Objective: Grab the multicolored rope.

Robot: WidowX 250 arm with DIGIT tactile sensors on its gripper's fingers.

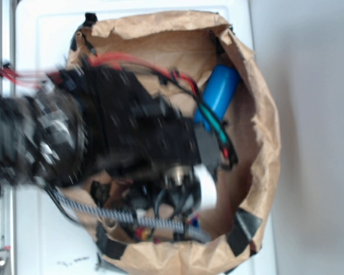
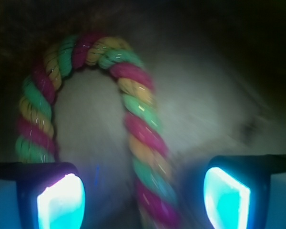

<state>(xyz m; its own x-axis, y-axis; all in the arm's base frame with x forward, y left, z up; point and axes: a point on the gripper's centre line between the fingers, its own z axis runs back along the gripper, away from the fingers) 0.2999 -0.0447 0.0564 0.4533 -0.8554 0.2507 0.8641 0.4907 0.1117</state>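
Note:
In the wrist view the multicolored rope (image 2: 138,119), twisted from red, yellow and green strands, bends in an arch on the pale bag floor. One leg of it runs down between my two fingers. My gripper (image 2: 143,200) is open, its glowing cyan pads (image 2: 62,202) wide apart on either side of that leg, not touching it. In the exterior view the blurred black arm (image 1: 132,132) reaches into the brown paper bag (image 1: 258,103) and hides most of the rope; only a small red and yellow bit (image 1: 142,234) shows near the bag's lower edge.
A blue plastic bottle (image 1: 219,91) lies at the bag's upper right. A grey-and-black braided cable (image 1: 126,216) crosses the lower part of the bag. Black tape (image 1: 243,229) patches the bag rim. The bag stands on a white surface (image 1: 309,172).

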